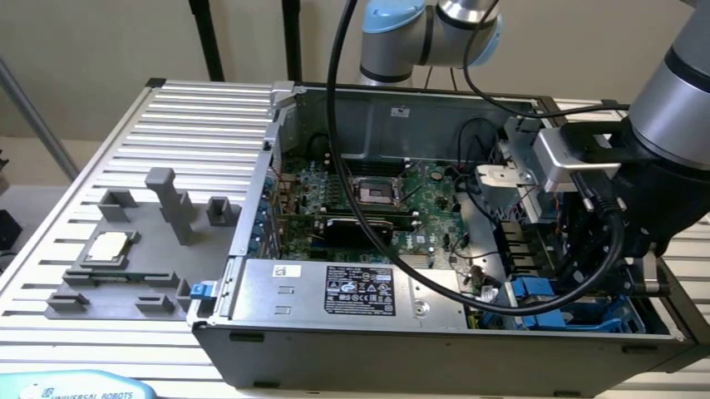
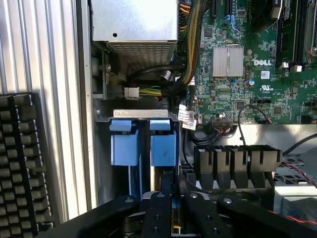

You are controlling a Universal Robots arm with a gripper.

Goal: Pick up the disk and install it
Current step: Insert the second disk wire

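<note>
Pretty tight: looped black cables (image 1: 466, 287) and blue plastic drive rails (image 1: 544, 299) crowded that corner of the open grey computer case (image 1: 444, 349).

Blue carrier rails (image 2: 163, 146), green motherboard (image 2: 257, 64), black keyboard (image 2: 20, 163).

You have one open grey metal computer case (image 1: 367, 353) on the ribbed aluminium table (image 1: 166, 133), holding one green motherboard (image 1: 377, 208) and one large silver box with a black label (image 1: 332, 291). In the wrist view you can count two blue plastic carrier tabs (image 2: 124, 148) side by side in the drive bay, one ribbed silver heatsink (image 2: 228, 61) on the board and four black slotted connectors (image 2: 235, 166) in a row. On the grey plastic fixture tray (image 1: 100, 291) beside the case you have one small square silver chip (image 1: 108, 246).
</note>
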